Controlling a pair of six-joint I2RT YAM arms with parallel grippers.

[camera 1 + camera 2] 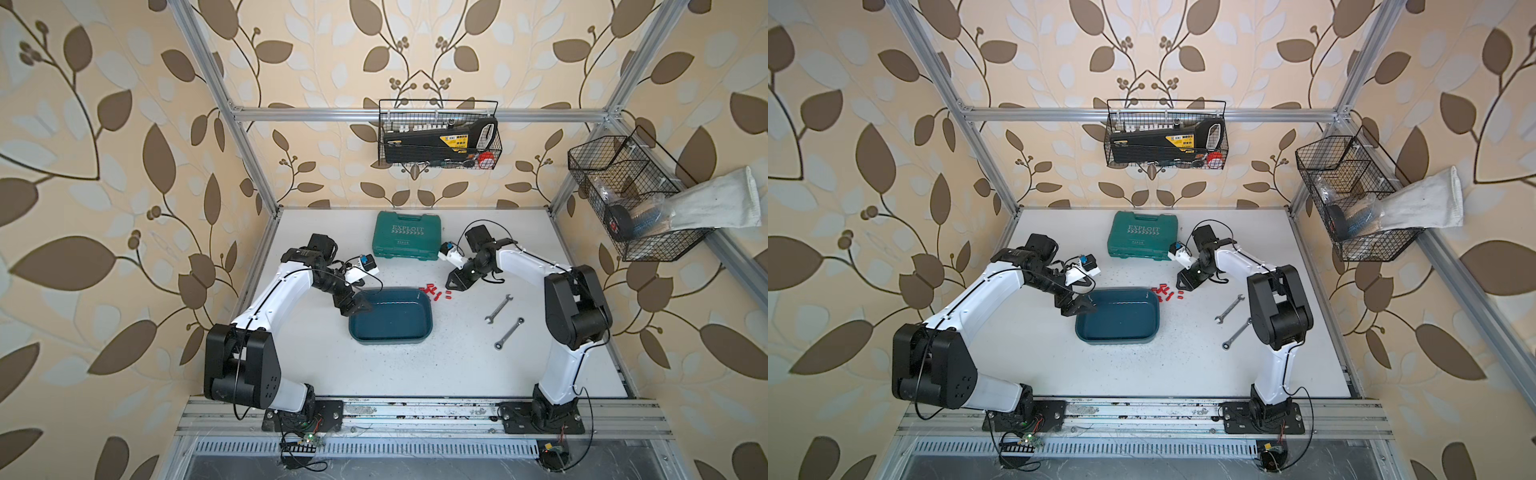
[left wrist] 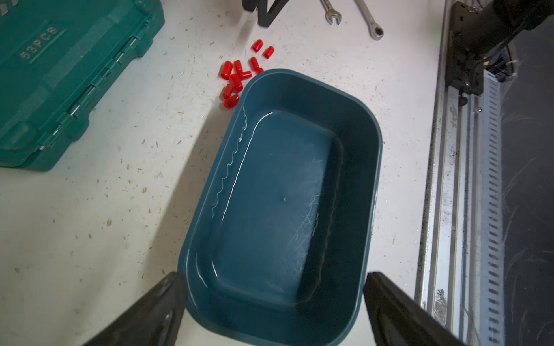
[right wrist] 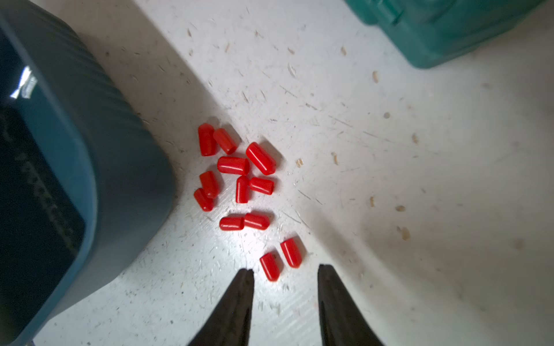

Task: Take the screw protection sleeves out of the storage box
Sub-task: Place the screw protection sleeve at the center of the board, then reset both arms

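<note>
Straddling the left end of the storage box [image 1: 430,318], the left gripper [image 1: 360,309] stands wide open, holding nothing. Two wrenches [image 1: 498,309] lie on the white table [image 1: 415,365], well right of the box. Just past the box's far right corner, the screw protection sleeves [image 3: 233,164] lie scattered on the table, all outside it. Right gripper [image 3: 284,269] just beside them, jaws parted, empty. Green case [image 1: 406,241] farthest back.

The screw protection sleeves [image 2: 236,78] lie clustered on the table [image 2: 120,209] just beside the storage box [image 2: 355,119].
</note>
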